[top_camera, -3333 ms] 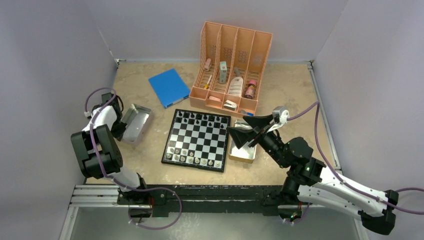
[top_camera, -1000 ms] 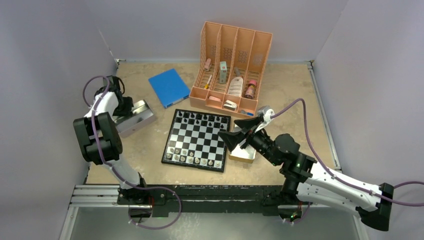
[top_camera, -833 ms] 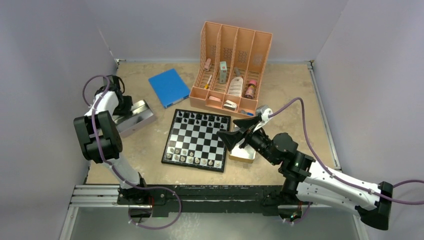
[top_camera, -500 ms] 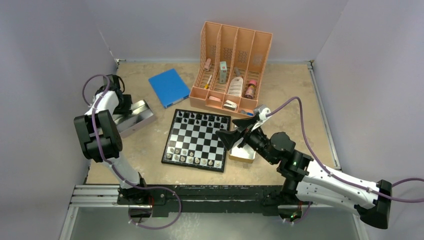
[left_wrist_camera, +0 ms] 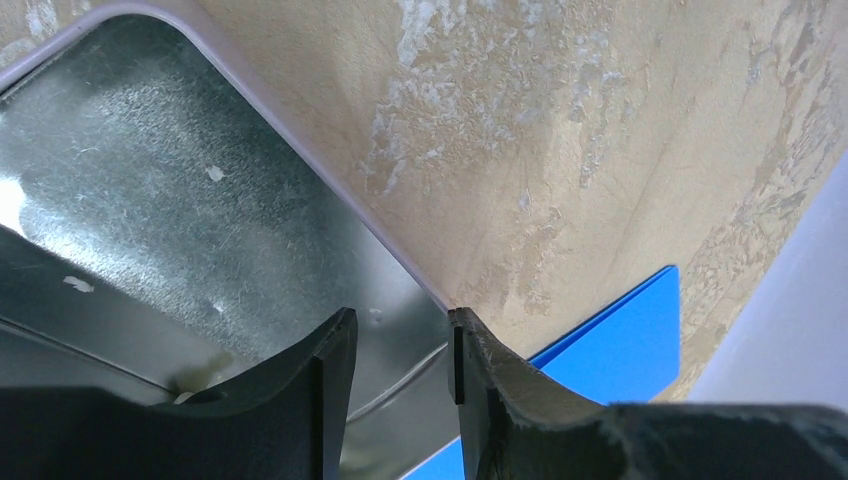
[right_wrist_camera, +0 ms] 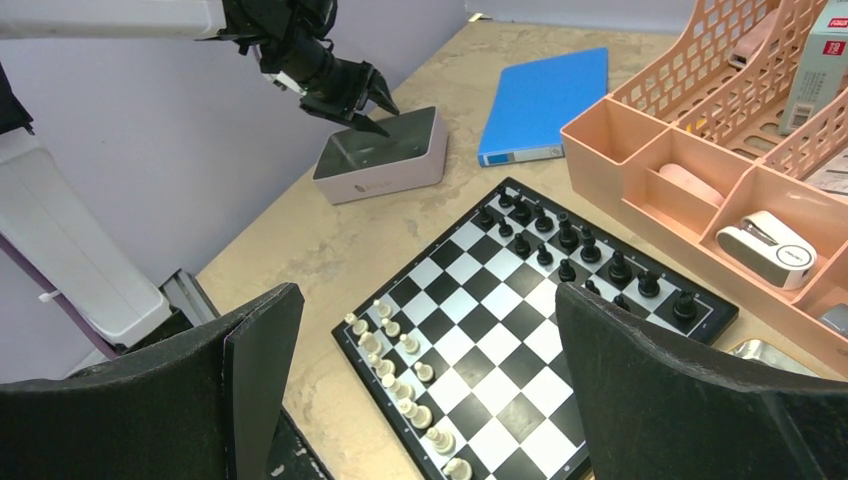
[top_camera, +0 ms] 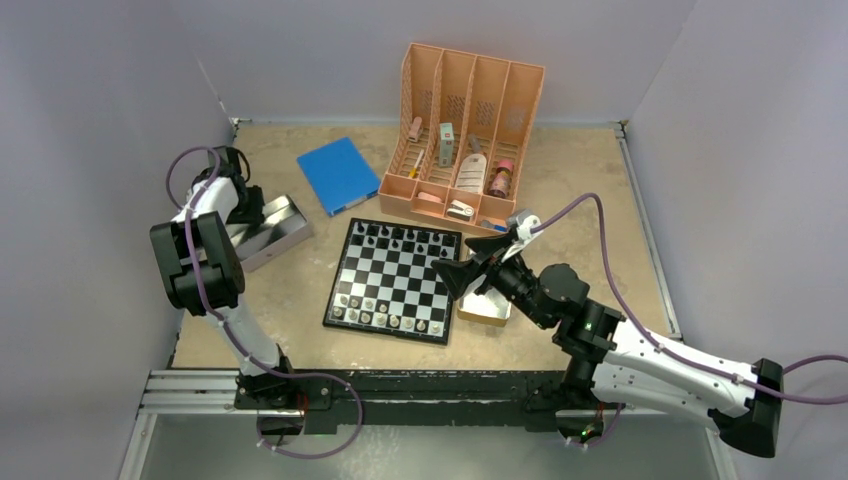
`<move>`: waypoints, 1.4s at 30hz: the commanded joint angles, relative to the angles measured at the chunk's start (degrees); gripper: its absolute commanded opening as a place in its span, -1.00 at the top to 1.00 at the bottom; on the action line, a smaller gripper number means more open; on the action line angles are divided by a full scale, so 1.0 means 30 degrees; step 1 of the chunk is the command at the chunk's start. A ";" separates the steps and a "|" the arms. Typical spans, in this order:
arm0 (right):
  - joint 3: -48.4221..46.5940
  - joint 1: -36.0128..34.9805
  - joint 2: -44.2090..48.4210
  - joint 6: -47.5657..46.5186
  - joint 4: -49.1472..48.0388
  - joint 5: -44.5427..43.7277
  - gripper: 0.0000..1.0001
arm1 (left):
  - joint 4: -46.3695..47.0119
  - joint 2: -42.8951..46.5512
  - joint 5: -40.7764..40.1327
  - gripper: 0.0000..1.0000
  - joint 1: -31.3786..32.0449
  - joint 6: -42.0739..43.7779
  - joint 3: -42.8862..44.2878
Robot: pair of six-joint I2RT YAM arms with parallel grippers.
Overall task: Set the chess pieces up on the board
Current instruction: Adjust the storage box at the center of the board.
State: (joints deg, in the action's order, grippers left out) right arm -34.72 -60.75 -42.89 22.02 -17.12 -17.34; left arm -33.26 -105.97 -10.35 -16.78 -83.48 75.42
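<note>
The board (top_camera: 393, 280) lies mid-table, with black chess pieces (top_camera: 400, 237) along its far rows and pale ones (top_camera: 385, 318) along its near edge. My right gripper (top_camera: 453, 256) hovers over the board's right edge, wide open and holding nothing. In its wrist view the board (right_wrist_camera: 540, 300) shows between the fingers, pale pieces (right_wrist_camera: 405, 385) near, black pieces (right_wrist_camera: 570, 240) far. My left gripper (top_camera: 252, 207) is at the metal tray (top_camera: 275, 235) on the left. Its jaws (left_wrist_camera: 400, 325) stand apart, with the tray's rim (left_wrist_camera: 330, 165) running down between them.
A blue book (top_camera: 338, 175) lies behind the board on the left and a peach organizer (top_camera: 465, 130) of small items stands behind it. A second shallow tray (top_camera: 485, 310) sits right of the board, under my right arm. Walls close in the left, back and right sides.
My right gripper has edged left toward the board's right edge. My left arm has shifted slightly at the tray. The tray, tilted compared with three seconds ago, has also shifted.
</note>
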 commanded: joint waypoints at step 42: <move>-0.1571 -0.0071 -0.2317 -0.1360 -0.1770 -0.0649 -0.97 | -0.0216 -0.0314 -0.2316 0.74 0.0494 0.0108 0.0736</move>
State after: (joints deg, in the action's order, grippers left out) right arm -36.64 -60.75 -50.39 18.98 -19.27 -18.52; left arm -33.76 -108.62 -13.87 -15.55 -86.89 76.95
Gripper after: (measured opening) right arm 0.987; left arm 0.150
